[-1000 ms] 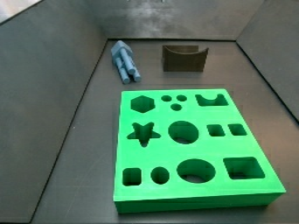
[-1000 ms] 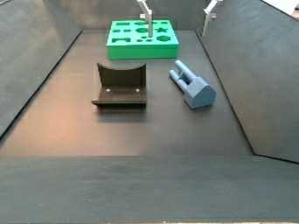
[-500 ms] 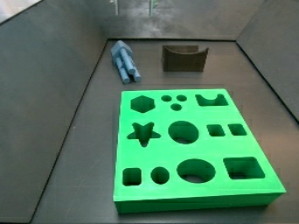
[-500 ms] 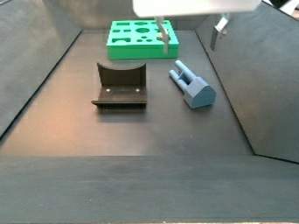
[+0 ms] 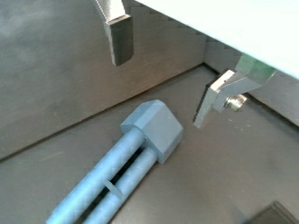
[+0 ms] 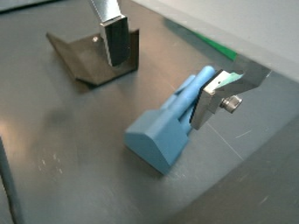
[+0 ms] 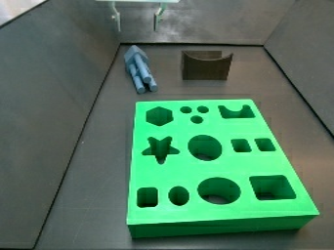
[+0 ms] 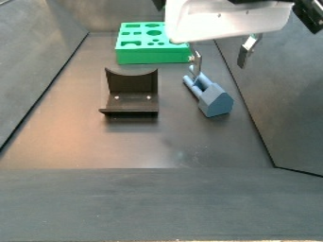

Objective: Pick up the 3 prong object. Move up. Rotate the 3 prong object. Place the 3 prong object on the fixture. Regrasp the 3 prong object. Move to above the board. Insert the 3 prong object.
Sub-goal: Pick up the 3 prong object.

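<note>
1. In a wrist view, the end effector hangs wide open above the 3 prong object, nothing between its fingers. The blue-grey piece lies flat on the dark floor.

2. In a wrist view, the open end effector sits over the 3 prong object. The fixture stands beyond one finger, and a thin strip of the board shows beyond the piece.

3. In a side view, the end effector is at the top of the frame, above the 3 prong object, which lies at upper left. The fixture stands just right of it, and the board fills the lower middle.

4. In a side view, the end effector hangs at upper right, fingers apart, over the 3 prong object. The fixture stands left of the piece; the board lies at the top centre.
</note>
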Controlling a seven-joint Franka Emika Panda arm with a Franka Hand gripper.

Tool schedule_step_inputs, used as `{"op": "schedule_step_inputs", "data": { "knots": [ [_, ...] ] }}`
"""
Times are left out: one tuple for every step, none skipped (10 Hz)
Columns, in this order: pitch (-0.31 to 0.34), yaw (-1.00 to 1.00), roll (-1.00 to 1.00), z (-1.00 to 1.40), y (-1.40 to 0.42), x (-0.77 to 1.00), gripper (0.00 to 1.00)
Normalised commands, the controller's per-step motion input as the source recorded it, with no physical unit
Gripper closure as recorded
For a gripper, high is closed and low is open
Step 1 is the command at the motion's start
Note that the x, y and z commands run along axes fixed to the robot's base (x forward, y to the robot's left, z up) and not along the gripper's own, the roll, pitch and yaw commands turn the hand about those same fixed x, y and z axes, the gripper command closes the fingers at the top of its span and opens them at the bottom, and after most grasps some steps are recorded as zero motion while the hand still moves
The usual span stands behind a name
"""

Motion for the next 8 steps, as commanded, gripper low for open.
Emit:
{"op": "schedule_step_inputs", "data": {
  "knots": [
    [-0.06, 0.45, 0.0, -0.32, 0.0, -0.09, 0.0],
    [-0.09, 0.37, -0.03, -0.25, 0.0, -0.1, 0.0],
    [-0.091, 0.36, -0.01, -0.29, 0.0, -0.13, 0.0],
    [-0.099, 0.3, -0.01, -0.28, 0.0, -0.15, 0.0],
    [-0.099, 0.28, 0.0, -0.35, -0.03, -0.16, 0.0],
    [-0.114, 0.23, -0.01, -0.41, -0.04, -0.14, 0.0],
    [-0.14, 0.18, -0.03, -0.44, -0.05, -0.07, 0.0],
    [-0.187, 0.13, -0.09, -0.37, -0.05, -0.02, 0.0]
  ]
}}
